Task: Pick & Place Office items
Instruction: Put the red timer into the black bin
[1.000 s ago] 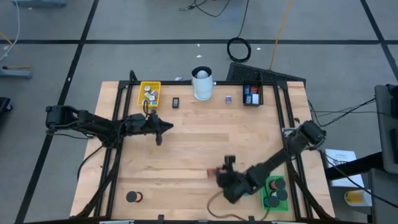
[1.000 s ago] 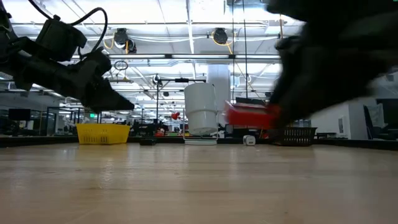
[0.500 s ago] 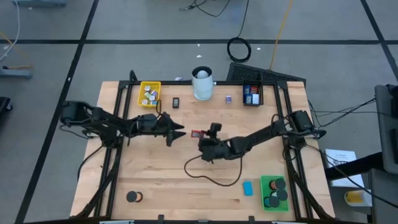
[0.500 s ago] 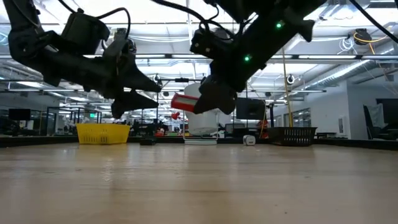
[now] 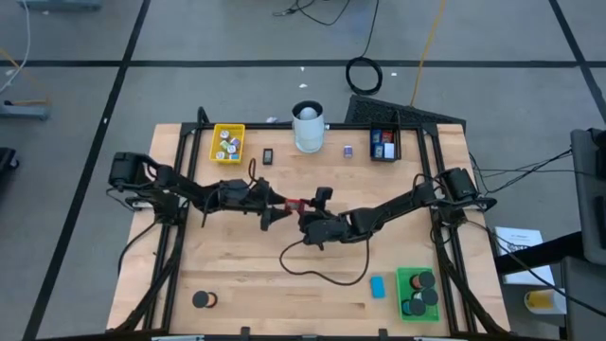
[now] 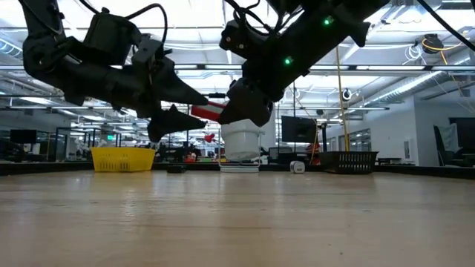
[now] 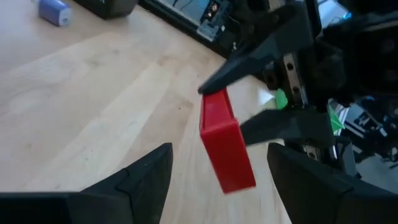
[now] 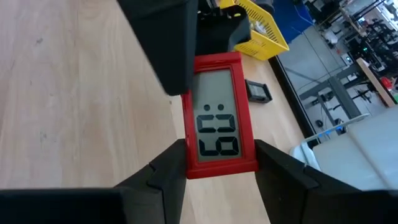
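- High view: both arms meet mid-table; left gripper [image 5: 274, 210] faces right gripper [image 5: 305, 210] w/ a small red digital clock [image 5: 296, 204] between them, held up off the wood.
- Right wrist view only: clock [image 8: 219, 116] face shows, red frame, grey LCD w/ dark digits; right gripper's fingers [image 8: 163, 171] clamp its 2 long sides, so the right jaws are gripping the clock.
- Left wrist view only: clock [image 7: 225, 140] seen edge-on as a red slab; left gripper's fingers [image 7: 144, 174] stand wide apart on either side of it, not touching, jaws open.
- Low view: clock [image 6: 207, 112] hangs clear above the table, in front of the tall white cylinder [image 6: 243, 130].
- Yellow tray [image 5: 228, 144], far left part of table: several small white/grey pieces inside; can't tell what kind.
- Black tray [image 5: 383, 145], far right: blue pieces plus 1 red.
- Green tray [image 5: 417, 293], near right corner: black round discs [image 5: 422, 281] in it.
- Loose on the wood: blue block [image 5: 378, 286] just beside green tray; black disc [image 5: 202, 299] at near left corner; small black item [image 5: 268, 156] beside yellow tray; small blue-white piece [image 5: 347, 151] near black tray.
- Black cable [image 5: 317, 270] loops over the wood under the right arm.
- Surface: light wooden tabletop [image 5: 284, 303] w/ black frame rails at the sides.
- Room: grey floor w/ dark lines, coiled cable [image 5: 365, 75] behind table; low view shows a big hall w/ ceiling lights.
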You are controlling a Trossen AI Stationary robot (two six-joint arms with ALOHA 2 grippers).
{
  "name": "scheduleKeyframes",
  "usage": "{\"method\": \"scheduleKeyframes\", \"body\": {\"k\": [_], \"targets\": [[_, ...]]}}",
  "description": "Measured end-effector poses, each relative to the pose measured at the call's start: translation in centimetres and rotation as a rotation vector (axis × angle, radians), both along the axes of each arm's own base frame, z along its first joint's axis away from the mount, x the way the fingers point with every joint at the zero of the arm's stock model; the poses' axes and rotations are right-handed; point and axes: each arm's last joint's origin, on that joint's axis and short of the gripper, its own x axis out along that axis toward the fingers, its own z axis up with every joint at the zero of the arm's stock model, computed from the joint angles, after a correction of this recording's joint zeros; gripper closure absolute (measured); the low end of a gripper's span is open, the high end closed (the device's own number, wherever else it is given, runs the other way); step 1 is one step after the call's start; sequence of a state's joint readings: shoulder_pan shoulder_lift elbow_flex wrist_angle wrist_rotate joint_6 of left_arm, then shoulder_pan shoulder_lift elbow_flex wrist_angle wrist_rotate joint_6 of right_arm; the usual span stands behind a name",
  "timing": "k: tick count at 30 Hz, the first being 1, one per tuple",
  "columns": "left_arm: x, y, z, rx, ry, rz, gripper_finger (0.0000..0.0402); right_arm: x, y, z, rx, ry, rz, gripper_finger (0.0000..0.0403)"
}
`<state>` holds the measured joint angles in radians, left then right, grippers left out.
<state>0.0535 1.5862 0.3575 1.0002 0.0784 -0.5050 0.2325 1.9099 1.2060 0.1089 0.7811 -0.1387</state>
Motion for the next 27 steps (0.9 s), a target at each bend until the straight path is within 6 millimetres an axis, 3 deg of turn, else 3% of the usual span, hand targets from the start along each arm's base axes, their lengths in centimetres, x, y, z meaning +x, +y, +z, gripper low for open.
{"method": "scheduleKeyframes", "body": {"k": [5, 13, 23, 27], "targets": [[0.3, -0.1, -0.1, 0.015, 0.006, -0.009, 0.0179, -0.1, 0.3, -0.1, -0.008, 0.015, 0.012, 0.0249], [0.3, -0.3, -0.1, 0.063, 0.003, -0.019, 0.0331, -0.3, 0.7, -0.1, -0.019, 0.031, 0.029, 0.0241], [0.3, -0.4, -0.1, 0.119, -0.001, -0.029, 0.0336, -0.5, 1.6, 0.2, -0.050, 0.000, -0.010, 0.0180], [0.3, -0.3, -0.2, 0.125, 0.006, -0.019, 0.0336, -1.4, 1.8, 1.4, -0.036, -0.032, -0.069, 0.0150]]}}
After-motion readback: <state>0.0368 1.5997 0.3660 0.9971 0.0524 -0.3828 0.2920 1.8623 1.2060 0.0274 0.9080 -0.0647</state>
